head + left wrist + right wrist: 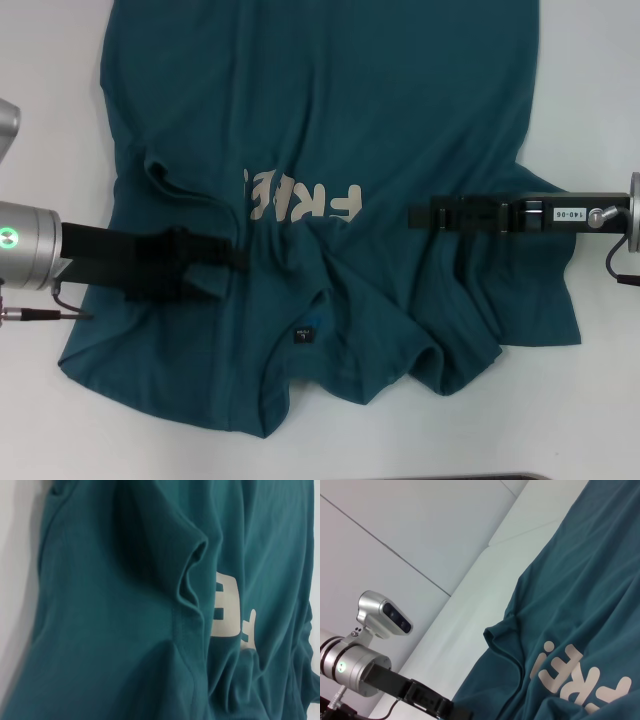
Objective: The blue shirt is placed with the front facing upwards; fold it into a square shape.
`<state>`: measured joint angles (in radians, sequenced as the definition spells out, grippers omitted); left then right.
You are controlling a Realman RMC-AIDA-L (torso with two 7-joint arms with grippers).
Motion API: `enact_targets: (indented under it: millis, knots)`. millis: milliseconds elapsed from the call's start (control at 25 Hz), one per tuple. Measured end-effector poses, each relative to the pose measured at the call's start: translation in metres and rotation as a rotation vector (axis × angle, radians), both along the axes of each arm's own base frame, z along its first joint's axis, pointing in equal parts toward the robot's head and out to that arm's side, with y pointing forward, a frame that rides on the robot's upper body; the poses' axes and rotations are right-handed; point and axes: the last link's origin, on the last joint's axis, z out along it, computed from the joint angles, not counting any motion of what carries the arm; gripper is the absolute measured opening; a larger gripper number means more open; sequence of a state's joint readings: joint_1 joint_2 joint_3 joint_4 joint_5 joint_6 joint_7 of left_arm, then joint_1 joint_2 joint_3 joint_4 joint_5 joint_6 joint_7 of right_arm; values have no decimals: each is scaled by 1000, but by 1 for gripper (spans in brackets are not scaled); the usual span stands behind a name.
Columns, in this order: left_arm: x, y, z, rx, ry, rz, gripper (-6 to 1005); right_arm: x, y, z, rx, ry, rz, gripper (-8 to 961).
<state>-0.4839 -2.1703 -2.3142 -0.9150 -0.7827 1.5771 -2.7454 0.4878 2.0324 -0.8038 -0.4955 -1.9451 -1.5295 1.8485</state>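
The blue shirt [330, 110] lies front up on the white table, collar toward me, with the pale letters [305, 200] on the chest and a small dark neck label [302, 336]. The cloth is bunched in ridges around the collar and both shoulders. My left gripper [235, 260] reaches in from the left over the shoulder area, just below the letters. My right gripper [415, 215] reaches in from the right beside the letters and casts a shadow on the cloth below it. The left wrist view shows a raised fold of shirt [192, 575]. The right wrist view shows the shirt [590, 580] and, farther off, the left gripper [445, 707].
The white table [50, 120] shows bare on both sides of the shirt and along the near edge. The shirt's hem end runs out of the head view at the far side.
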Motion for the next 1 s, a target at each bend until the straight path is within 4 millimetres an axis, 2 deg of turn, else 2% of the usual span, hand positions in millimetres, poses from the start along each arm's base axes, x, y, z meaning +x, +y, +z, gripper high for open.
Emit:
enact_targets:
  millis: [520, 720, 960, 1000]
  knots:
    - [5, -2, 1, -4, -55, -6, 487, 1, 0, 1, 1, -3, -2, 941]
    - [3, -2, -1, -18, -49, 4, 252, 2, 0, 2, 1, -5, -3, 942]
    - [2, -3, -2, -22, -47, 11, 32, 3, -1, 2, 1, -5, -5, 942]
    - [1, -3, -3, -24, -48, 14, 26, 3, -1, 2, 1, -5, -5, 942]
